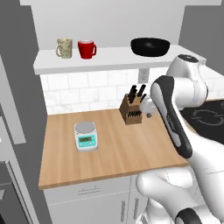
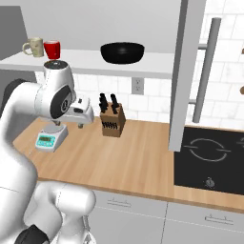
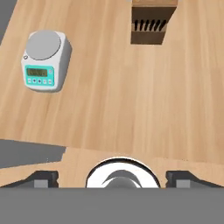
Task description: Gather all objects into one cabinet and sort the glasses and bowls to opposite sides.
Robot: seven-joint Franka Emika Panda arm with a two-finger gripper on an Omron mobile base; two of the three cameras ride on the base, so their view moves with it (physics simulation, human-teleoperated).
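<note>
Shelf (image 1: 109,61) holds beige mug (image 1: 64,47) and red mug (image 1: 86,49) at left end, black bowl (image 1: 150,46) well apart to right. Gripper (image 3: 112,177) released, empty, over counter (image 1: 118,144) betw. scale (image 3: 45,60) and knife block (image 3: 154,21). Blue bowl unlocated; prob. next step is to fetch it and set beside black bowl.

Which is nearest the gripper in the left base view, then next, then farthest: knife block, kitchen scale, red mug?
From the gripper:
1. Knife block, beside it on the counter.
2. Kitchen scale, farther left on the counter.
3. Red mug, up on the shelf.
</note>
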